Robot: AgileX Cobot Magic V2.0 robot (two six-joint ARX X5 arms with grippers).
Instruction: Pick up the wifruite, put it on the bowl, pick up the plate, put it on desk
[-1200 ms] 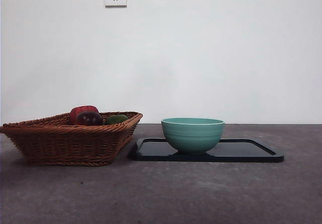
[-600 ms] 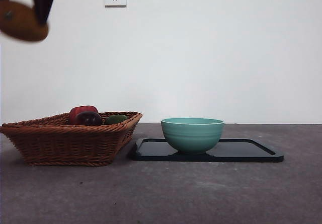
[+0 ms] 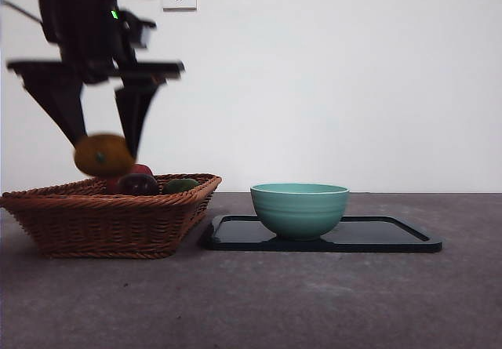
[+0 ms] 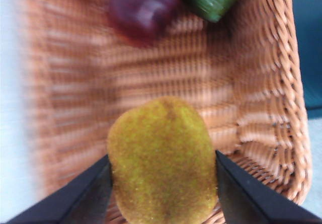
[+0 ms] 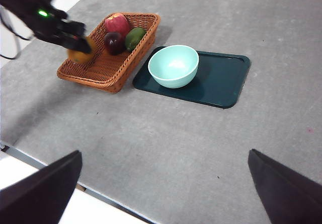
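Desk (image 3: 259, 302) wide, grey, smudged. Wicker basket (image 3: 110, 216) at left, contents half hidden behind rim: red fruit (image 5: 116, 22), dark purple fruit (image 3: 140, 184), green fruit (image 3: 182, 185). Dark tray (image 3: 392, 235) right of basket, bowl (image 3: 300, 209) standing on its left part. Left gripper (image 3: 104, 149) above basket, motion-blurred, clenched on wifruite (image 3: 103, 155). Right gripper (image 5: 163, 183) high over near edge, jaws spread wide, tips in view.
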